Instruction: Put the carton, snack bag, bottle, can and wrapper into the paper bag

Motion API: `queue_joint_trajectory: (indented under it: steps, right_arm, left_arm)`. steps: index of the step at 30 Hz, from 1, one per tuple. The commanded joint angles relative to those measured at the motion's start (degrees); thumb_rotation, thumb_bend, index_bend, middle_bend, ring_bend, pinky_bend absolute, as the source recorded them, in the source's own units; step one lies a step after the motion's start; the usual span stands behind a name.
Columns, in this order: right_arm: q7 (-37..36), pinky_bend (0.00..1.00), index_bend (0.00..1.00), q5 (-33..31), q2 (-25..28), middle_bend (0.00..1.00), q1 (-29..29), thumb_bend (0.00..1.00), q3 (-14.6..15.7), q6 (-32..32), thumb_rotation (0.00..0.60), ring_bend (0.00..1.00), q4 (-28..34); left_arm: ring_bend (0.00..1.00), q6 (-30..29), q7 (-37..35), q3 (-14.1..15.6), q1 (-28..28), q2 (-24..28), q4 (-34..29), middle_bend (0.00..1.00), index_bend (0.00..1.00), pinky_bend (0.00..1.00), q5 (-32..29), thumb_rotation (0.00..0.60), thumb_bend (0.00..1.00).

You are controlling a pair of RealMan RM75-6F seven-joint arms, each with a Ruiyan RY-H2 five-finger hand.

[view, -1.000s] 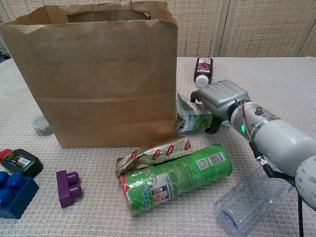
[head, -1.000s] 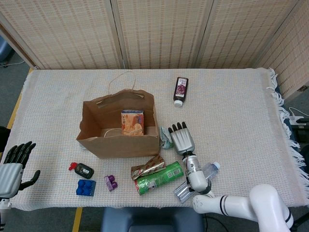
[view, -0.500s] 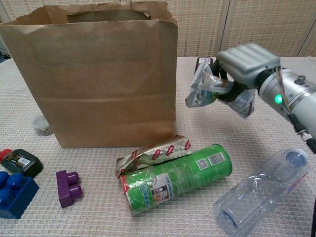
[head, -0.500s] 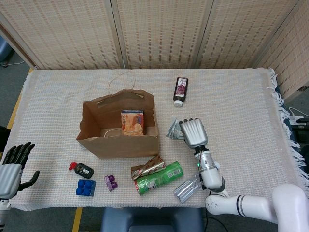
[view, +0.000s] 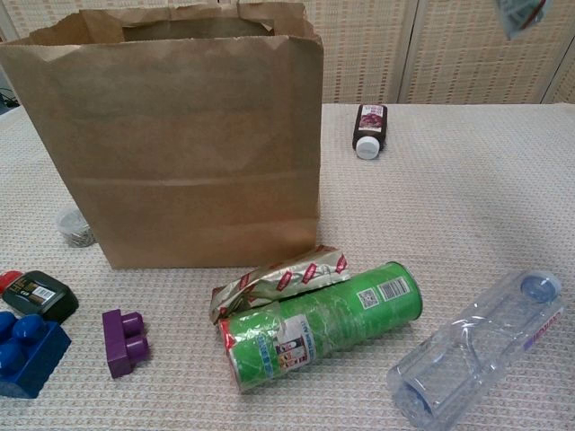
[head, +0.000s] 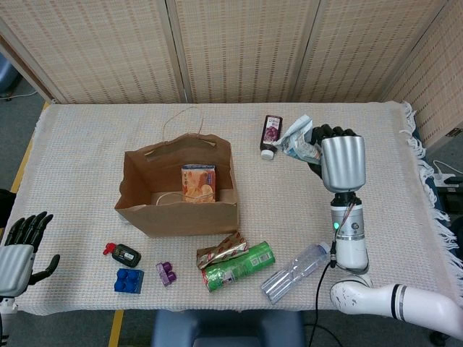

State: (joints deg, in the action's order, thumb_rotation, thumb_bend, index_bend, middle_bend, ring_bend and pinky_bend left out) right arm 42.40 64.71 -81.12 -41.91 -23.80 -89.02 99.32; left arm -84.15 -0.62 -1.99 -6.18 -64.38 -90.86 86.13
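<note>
My right hand (head: 340, 160) is raised over the right half of the table and grips a crumpled silver-green snack bag (head: 297, 141); only a corner of that bag (view: 520, 13) shows in the chest view. The open paper bag (head: 177, 210) stands left of centre with the carton (head: 197, 182) upright inside. In front of it lie the red-gold wrapper (head: 222, 250), the green can (head: 239, 266) and a clear plastic bottle (head: 295, 271), all on their sides. My left hand (head: 18, 253) hangs open at the table's near left corner, holding nothing.
A small dark bottle (head: 270, 135) lies behind the paper bag, close to the held snack bag. A black and red item (head: 123, 254), a blue brick (head: 129, 280) and a purple brick (head: 166, 272) sit at the front left. Screens stand behind the table.
My right hand closed on the snack bag beside the paper bag, lifted it and carried it up and back to the right. The clear bottle stayed still. The left hand stayed still.
</note>
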Motion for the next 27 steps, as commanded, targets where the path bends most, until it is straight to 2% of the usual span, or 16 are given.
queue_joint_trajectory:
  steps: [1, 4, 9, 18, 27]
  right_arm:
    - [1.9, 0.68, 0.69, 4.3, -0.6, 0.59, -3.4, 0.32, -4.5, -3.2, 0.600, 0.59, 1.6]
    - [5.7, 0.68, 0.69, 4.8, -1.8, 0.59, -6.5, 0.32, -6.0, -2.4, 0.600, 0.59, 2.8]
    - [12.0, 0.68, 0.69, 6.6, -5.2, 0.59, -11.7, 0.32, -6.0, -0.6, 0.600, 0.59, 2.2]
    - [17.0, 0.68, 0.68, 7.2, -14.5, 0.59, -18.5, 0.32, -3.6, 2.4, 0.600, 0.59, -2.5]
    - [19.9, 0.67, 0.68, 6.6, -21.4, 0.59, -22.4, 0.32, -2.7, 4.6, 0.600, 0.58, -11.1]
  left_arm:
    - [0.00, 0.0, -0.1, 0.0, 0.0, 0.0, 0.0, 0.00, 0.00, 0.00, 0.0, 0.600, 0.37]
    - [0.00, 0.1, -0.2, 0.0, -0.1, 0.0, 0.0, 0.00, 0.00, 0.00, 0.0, 0.600, 0.37]
    - [0.00, 0.1, -0.6, 0.0, -0.1, 0.1, 0.1, 0.00, 0.00, 0.00, 0.1, 0.600, 0.37]
    - [0.00, 0.1, -1.6, 0.1, 0.0, 0.2, 0.3, 0.00, 0.00, 0.00, 0.3, 0.600, 0.37]
    - [0.00, -0.1, -1.5, 0.2, 0.1, 0.2, 0.6, 0.00, 0.00, 0.00, 0.5, 0.600, 0.37]
